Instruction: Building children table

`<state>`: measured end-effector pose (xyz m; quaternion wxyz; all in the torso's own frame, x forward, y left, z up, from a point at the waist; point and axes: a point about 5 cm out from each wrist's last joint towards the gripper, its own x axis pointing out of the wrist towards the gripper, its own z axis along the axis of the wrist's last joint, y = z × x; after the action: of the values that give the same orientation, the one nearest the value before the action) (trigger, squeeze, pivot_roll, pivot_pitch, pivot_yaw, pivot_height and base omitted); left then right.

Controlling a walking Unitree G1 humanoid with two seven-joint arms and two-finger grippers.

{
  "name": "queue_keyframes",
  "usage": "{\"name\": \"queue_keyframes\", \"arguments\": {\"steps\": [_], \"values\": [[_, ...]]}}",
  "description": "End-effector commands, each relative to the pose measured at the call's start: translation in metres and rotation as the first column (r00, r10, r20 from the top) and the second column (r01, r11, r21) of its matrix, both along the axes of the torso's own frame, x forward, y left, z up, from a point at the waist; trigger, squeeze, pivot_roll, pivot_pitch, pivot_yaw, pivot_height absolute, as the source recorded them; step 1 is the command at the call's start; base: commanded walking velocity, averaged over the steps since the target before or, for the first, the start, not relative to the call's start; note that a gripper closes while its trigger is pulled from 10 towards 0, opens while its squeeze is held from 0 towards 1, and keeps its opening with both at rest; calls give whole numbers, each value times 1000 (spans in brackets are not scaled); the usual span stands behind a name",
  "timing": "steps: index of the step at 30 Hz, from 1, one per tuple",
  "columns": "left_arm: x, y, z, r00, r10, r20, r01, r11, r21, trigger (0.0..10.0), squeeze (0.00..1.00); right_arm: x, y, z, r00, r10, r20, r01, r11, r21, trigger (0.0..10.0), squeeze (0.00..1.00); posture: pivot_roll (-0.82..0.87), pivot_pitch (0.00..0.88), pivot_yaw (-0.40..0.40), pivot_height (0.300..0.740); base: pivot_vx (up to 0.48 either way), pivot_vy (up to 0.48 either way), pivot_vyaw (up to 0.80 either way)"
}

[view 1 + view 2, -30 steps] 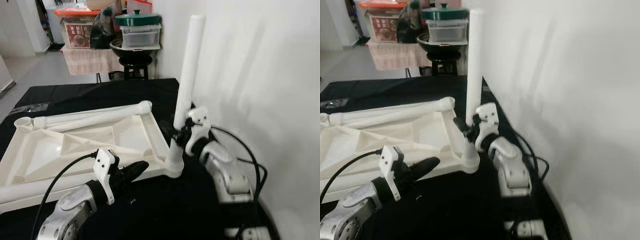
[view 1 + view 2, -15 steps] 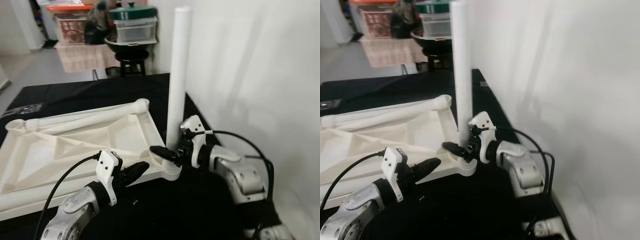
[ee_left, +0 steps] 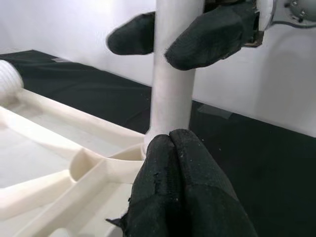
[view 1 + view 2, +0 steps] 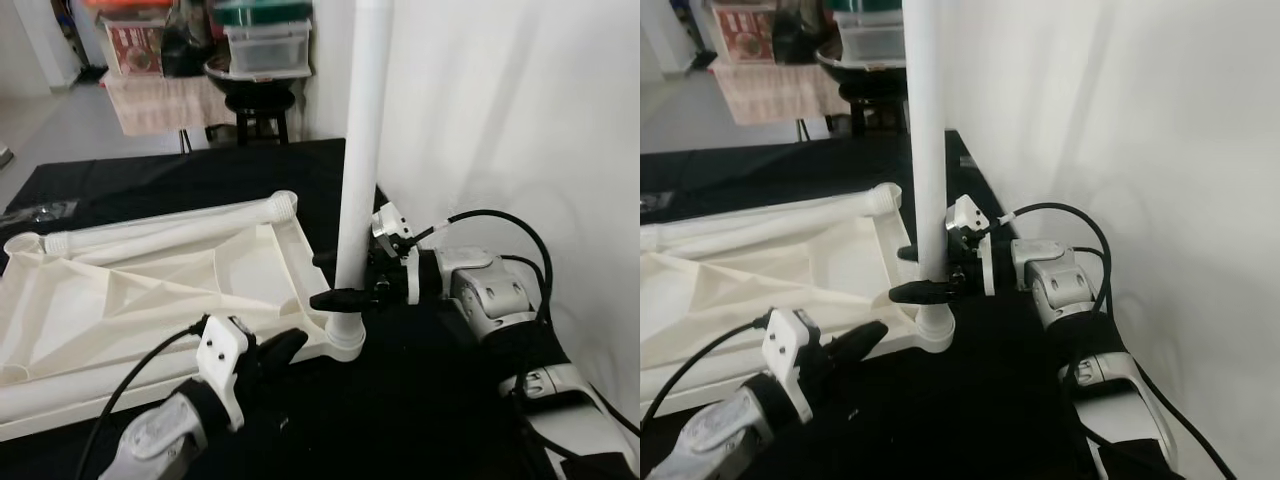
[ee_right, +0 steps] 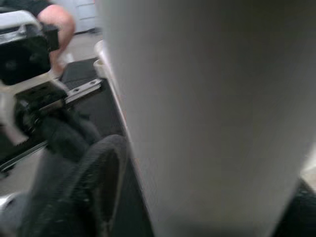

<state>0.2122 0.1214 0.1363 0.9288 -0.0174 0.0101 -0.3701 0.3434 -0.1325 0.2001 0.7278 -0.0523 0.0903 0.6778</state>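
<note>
The white table top (image 4: 130,290) lies upside down on a black-covered table. A white table leg (image 4: 362,120) stands upright in the corner socket (image 4: 345,340) nearest me. My right gripper (image 4: 320,278) is shut on this leg just above the socket, one black finger (image 3: 212,39) on each side of it. My left gripper (image 4: 285,345) is shut, its tips (image 3: 170,140) held in the air near the socket. A second leg (image 4: 170,228) lies along the far rim, and another (image 4: 40,385) lies along the near left edge.
A white wall (image 4: 520,120) rises close on the right, just past the table's edge. Behind the table stand a black stool with stacked containers (image 4: 255,60) and a cloth-covered stand (image 4: 150,95). A clear plastic bag (image 4: 40,212) lies at the far left.
The leg still stands upright in the socket. My right gripper has turned level. My left gripper stays at the corner.
</note>
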Motion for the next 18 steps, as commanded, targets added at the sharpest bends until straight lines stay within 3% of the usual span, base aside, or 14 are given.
{"name": "queue_keyframes", "arguments": {"steps": [1,8,9,12,13,14,15,16,17,18], "values": [[-1,0,3,1000,4,23,-4,1000,5,10000,0,0,4,0,999,44,-16,-44,999,9,0,0,-41,0,-39,740,0,0,0],[-3,2,10,988,32,153,-43,996,73,10000,0,0,-12,-3,999,41,-9,-41,999,-3,0,0,-50,0,-32,740,0,0,0],[-4,3,10,989,49,141,-58,997,55,10000,0,-1,-19,-5,1000,1,12,-1,1000,-29,0,0,-56,0,-28,740,0,0,0],[-4,3,10,989,49,141,-58,997,55,10000,0,-1,-19,-5,1000,1,12,-1,1000,-29,0,0,-56,0,-28,740,0,0,0],[-5,4,10,990,62,128,-68,997,39,10000,0,0,-24,-8,996,-81,42,83,995,-50,0,0,-59,0,-30,740,0,0,0],[-5,4,10,990,62,128,-68,997,39,10000,0,0,-24,-8,996,-81,42,83,995,-50,0,0,-59,0,-30,740,0,0,0],[-5,5,9,990,84,117,-86,996,14,10000,0,4,-15,-17,924,-373,85,375,927,-4,0,0,-58,0,-38,740,0,0,0],[-5,6,9,989,98,110,-98,995,-2,10000,0,6,-13,-23,811,-577,95,577,816,33,0,0,-58,0,-38,740,0,0,0],[-4,8,9,989,105,107,-104,994,-11,10000,0,0,-5,-31,623,-782,4,778,621,95,0,0,-77,0,-21,740,0,0,0],[-4,8,9,989,105,107,-104,994,-11,10000,0,0,-5,-31,623,-782,4,778,621,95,0,0,-77,0,-21,740,0,0,0]]}}
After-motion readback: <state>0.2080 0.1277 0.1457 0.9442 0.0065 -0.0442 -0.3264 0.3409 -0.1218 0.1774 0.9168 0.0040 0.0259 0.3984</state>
